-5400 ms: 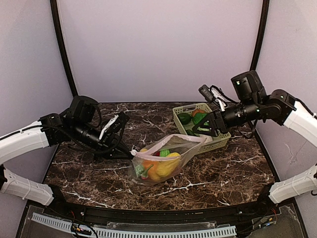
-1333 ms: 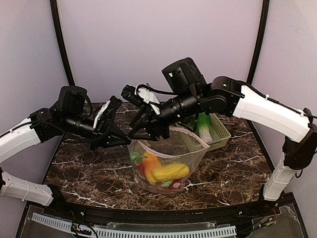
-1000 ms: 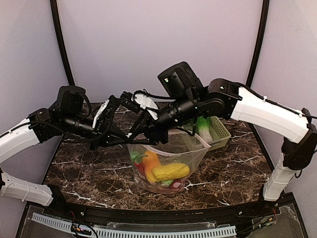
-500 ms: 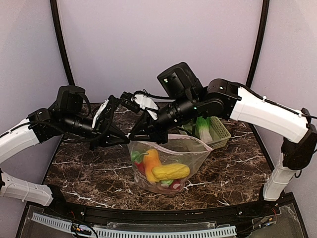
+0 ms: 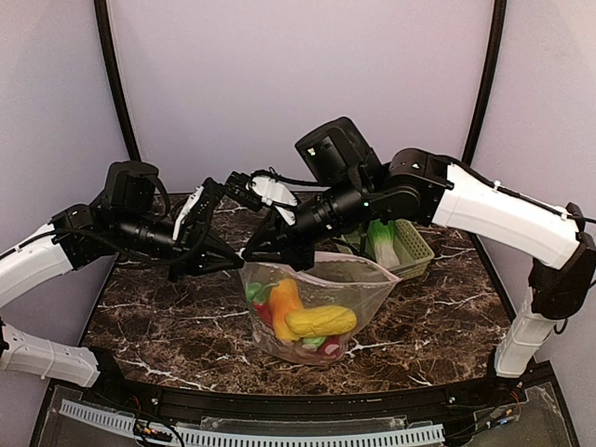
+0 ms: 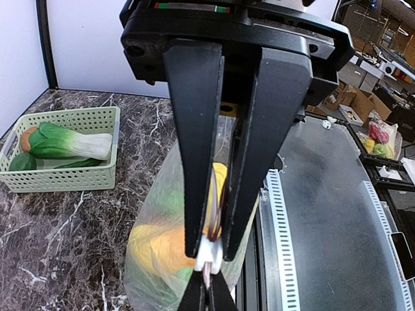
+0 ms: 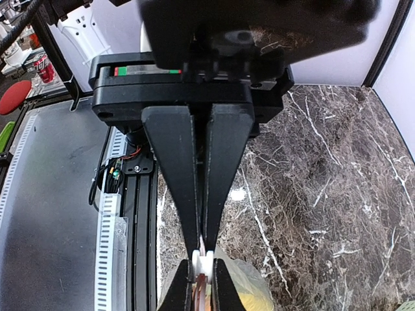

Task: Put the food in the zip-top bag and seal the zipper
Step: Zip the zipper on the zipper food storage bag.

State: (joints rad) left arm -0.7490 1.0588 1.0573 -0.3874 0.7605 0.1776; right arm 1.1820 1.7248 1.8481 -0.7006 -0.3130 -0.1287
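Zip-top bag (image 5: 368,293) clear, dotted, holding food (image 5: 321,321), left pincer (image 5: 237,267) and right pincer (image 7: 201,246) clamping zipper (image 6: 206,259)

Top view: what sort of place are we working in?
Likely a lab test booth: plain lilac walls enclose a marble-look table, and the left wrist view shows cardboard boxes beyond it.

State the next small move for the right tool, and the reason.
Probably slide the right tool along the zipper toward the far corner of the zip-top bag. Both tools are shut on the strip side by side at one end, the left tool anchoring it, and the mouth beyond them gapes open.
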